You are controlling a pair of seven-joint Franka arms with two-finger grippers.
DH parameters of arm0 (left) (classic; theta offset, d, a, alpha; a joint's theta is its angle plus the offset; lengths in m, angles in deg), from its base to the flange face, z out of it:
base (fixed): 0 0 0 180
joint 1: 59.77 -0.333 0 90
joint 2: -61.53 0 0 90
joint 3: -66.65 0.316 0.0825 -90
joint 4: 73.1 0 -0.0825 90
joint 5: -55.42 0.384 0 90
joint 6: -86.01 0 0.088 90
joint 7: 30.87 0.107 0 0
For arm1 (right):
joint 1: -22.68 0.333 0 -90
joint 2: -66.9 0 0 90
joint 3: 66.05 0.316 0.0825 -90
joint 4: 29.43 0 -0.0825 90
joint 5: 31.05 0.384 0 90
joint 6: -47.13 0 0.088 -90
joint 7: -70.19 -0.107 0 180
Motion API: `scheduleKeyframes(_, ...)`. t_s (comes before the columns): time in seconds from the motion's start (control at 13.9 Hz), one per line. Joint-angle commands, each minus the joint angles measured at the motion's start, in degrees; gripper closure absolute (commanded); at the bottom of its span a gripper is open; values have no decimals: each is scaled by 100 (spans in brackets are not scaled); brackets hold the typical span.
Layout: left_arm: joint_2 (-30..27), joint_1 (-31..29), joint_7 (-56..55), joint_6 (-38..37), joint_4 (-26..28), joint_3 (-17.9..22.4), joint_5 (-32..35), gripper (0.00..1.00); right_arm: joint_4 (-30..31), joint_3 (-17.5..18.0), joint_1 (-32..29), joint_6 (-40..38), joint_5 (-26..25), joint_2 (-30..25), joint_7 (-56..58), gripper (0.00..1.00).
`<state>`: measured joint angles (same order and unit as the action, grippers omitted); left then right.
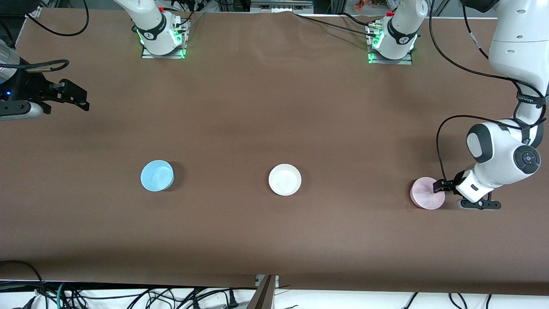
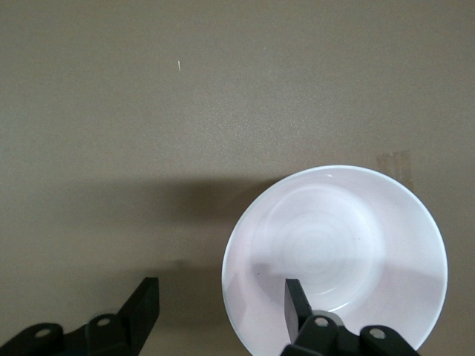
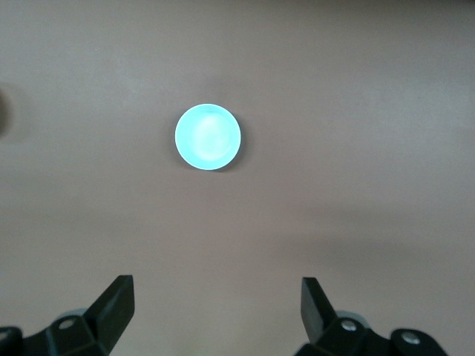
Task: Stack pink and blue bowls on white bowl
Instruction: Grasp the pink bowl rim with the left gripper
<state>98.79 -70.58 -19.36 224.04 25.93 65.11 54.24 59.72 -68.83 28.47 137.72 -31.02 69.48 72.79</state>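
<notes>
The left gripper (image 2: pixel 219 304) straddles the rim of the pale pink smooth round bowl (image 1: pixel 426 194) at the left arm's end of the table, fingers apart, one inside. The right gripper (image 1: pixel 79 98), partly cut off, waits spread wide. The white bowl (image 1: pixel 285 179) sits mid-table, with the sky-blue bowl (image 1: pixel 157 175) toward the right arm's end.

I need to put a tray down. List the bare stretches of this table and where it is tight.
Bare stretches: between the blue bowl and the white bowl; between the white bowl and the pink bowl; and from the bowls' row up to the arm bases. It is tight only at the pink bowl, where the left hand straddles its rim. The right hand waits, open, above the table's right-arm end.
</notes>
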Motion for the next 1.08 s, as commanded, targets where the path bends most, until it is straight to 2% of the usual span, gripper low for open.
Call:
scheduleKeyframes(0.0, -61, -44, 159, -74, 55, -30, -171, 30, -126, 67, -105, -59, 103, 58, -31, 0)
scheduleKeyframes(0.43, -52, -44, 159, -74, 55, -30, -171, 51, -126, 67, -105, -59, 103, 49, -31, 0)
scheduleKeyframes(1.01, -52, -35, 159, -74, 55, -30, -171, 72, -126, 67, -105, -59, 103, 49, -31, 1)
